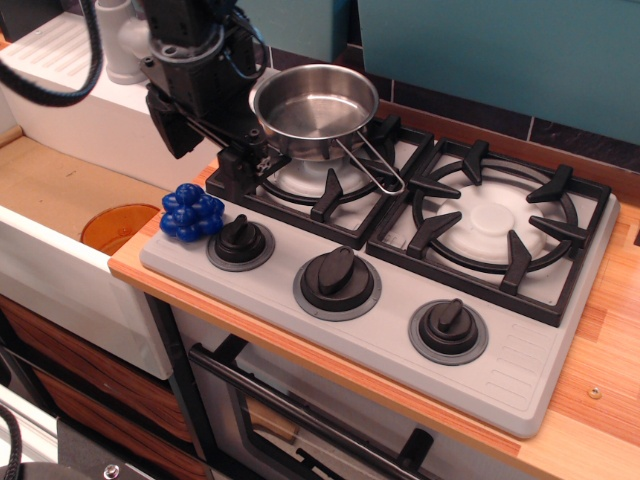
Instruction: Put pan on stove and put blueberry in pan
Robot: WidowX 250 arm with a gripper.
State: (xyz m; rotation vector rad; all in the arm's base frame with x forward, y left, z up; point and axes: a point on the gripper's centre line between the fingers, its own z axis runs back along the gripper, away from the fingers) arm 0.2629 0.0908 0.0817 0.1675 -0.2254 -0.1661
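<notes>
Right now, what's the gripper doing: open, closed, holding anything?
Gripper: open and empty, low at the stove's left rear corner, between the pan and the blueberry.

One pan (313,108), one blueberry (192,212), three knobs (337,277), two grates (490,225).

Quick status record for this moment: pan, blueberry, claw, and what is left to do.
pan: on the left burner grate of the stove, handle toward the front right, nothing inside
blueberry: at the stove's front left corner, beside the leftmost knob, not held
claw: low between pan and blueberry, gripping nothing; open or shut unclear
sink: left of stove, orange drain disc visible
remaining: blueberry into pan
</notes>
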